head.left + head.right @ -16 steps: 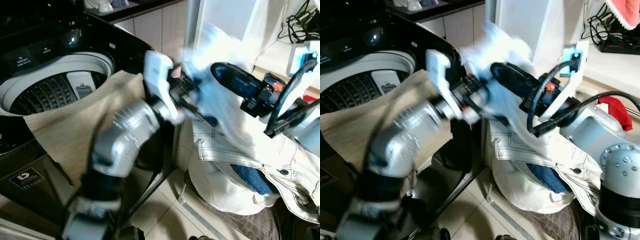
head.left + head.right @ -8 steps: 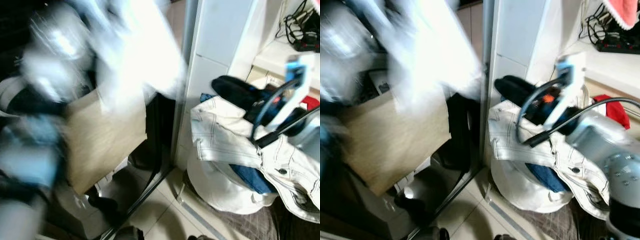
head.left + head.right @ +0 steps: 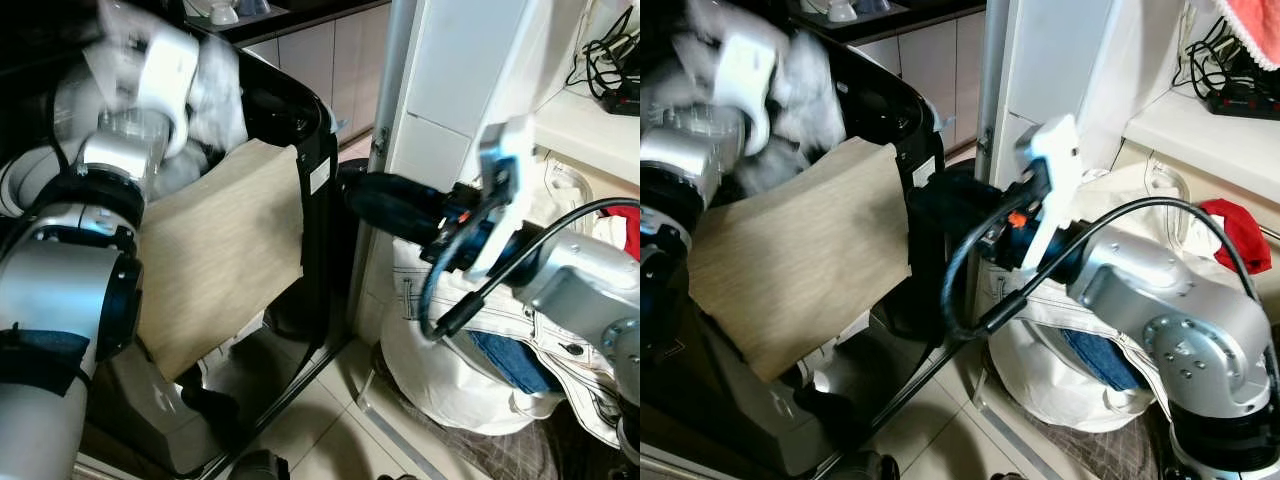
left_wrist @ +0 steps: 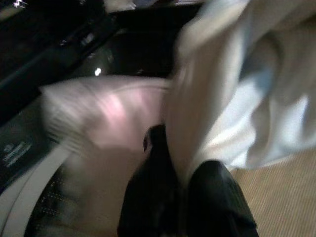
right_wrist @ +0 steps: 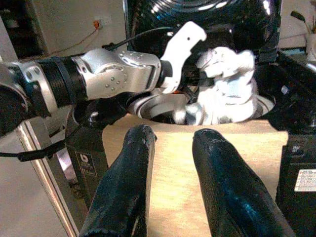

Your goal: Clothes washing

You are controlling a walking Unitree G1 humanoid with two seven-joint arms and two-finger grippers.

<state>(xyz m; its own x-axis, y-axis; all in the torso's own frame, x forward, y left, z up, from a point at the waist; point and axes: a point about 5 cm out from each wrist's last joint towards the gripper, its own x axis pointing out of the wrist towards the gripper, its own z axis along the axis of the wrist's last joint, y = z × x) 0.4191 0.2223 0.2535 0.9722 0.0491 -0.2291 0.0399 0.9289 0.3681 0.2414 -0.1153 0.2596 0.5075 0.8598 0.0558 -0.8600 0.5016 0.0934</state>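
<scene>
left gripper point(image 5: 200, 79) clamped on a white garment point(image 5: 224, 84) over the washer drum point(image 5: 153, 106), right gripper point(image 5: 170, 148) apart and empty, laundry bag point(image 3: 450, 375) not emptied yet

- We see even indoor light on the white wall point(image 3: 470, 80), while the washer point(image 3: 290, 110) stays dark, with small glints.
- Motion blur smears the left arm's wrist point(image 3: 140, 80) and the pale garment point(image 5: 224, 84).
- Our left wrist view is dim and soft throughout.
- The right gripper point(image 5: 170, 197) sits close and slightly soft.
</scene>
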